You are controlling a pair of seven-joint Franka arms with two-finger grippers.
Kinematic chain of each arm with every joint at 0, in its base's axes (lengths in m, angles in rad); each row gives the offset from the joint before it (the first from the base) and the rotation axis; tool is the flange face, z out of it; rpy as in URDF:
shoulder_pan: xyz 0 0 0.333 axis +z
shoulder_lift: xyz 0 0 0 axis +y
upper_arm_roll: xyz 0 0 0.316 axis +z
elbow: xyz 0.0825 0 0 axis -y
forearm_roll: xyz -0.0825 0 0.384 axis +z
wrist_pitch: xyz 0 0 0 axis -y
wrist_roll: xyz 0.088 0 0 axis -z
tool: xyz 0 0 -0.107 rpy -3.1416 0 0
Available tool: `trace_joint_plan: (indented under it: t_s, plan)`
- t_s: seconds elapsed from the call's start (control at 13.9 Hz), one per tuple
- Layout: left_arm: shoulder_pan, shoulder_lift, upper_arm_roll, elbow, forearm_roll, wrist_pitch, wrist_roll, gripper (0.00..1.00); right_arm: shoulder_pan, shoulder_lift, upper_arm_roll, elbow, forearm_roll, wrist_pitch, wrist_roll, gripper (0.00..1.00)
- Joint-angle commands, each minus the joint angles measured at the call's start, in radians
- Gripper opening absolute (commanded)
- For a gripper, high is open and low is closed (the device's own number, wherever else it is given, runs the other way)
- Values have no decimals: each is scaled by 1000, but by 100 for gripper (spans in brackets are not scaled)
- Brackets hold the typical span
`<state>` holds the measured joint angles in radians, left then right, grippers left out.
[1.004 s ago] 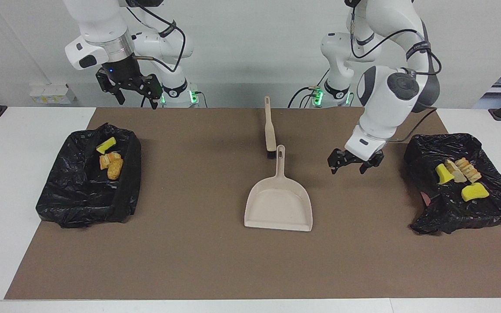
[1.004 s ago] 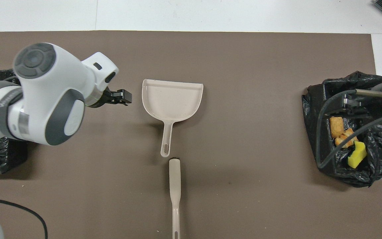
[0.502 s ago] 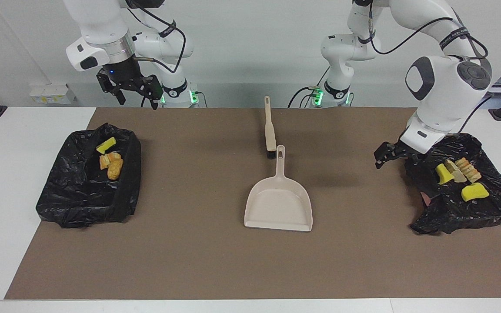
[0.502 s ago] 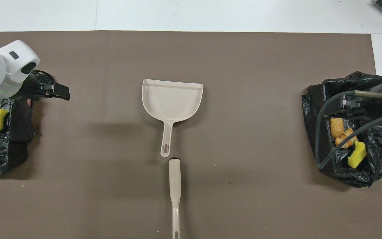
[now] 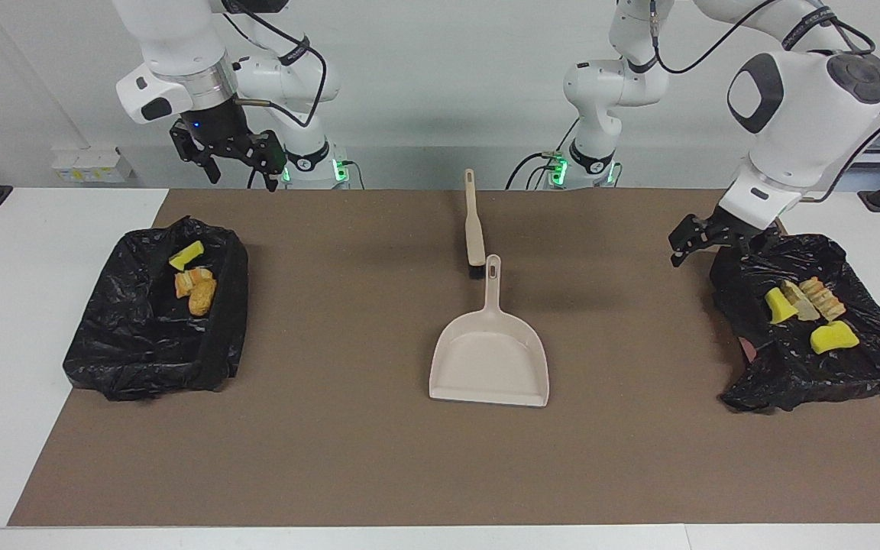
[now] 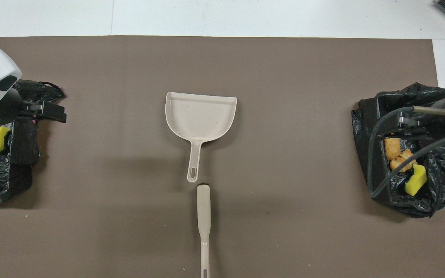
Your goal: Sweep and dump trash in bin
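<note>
Yellow sponge chunks and tan lumps of trash (image 5: 805, 308) lay in two black-lined bins (image 5: 860, 367) at the table's ends in the facing view, light and soft; the left gripper (image 5: 703, 243) hung open beside one bin, the right gripper (image 5: 228, 158) open above the other. In the overhead view the stiff beige dustpan (image 6: 200, 117) and brush (image 6: 203, 216) lay mid-table, each best taken by its handle.

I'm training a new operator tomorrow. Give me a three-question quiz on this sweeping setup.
1. True or false: the dustpan holds scraps.
2. How many scraps lie in the bin at the left arm's end?
A) two B) four C) seven
3. Fill in: the brush lies ____ the robots than the dustpan.

Key:
1. False; it is empty.
2. B; two yellow, two tan. The other bin holds three.
3. Nearer to. Neither the left hand nor the right hand holds anything.
</note>
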<state>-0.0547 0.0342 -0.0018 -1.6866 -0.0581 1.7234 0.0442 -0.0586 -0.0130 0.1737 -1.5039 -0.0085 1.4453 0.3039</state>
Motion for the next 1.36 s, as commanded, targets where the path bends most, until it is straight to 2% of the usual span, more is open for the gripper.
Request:
trace_joint_plan:
  t_s: [0.0,0.29,0.72,1.29]
  plan:
    - [6,-16,0,73,24,-134,32,100,-10,-24,3,-27,19,0,-6,100]
    - [6,-48,-1,41,23,-143,42,100,-10,-24,1,-29,19,0,-8,100]
    - [7,-10,6,139,24,-257,42,100,-10,-24,1,-27,19,0,-9,100]
    - [22,-14,6,136,23,-252,43,100,-12,-24,3,-29,19,0,-9,100]
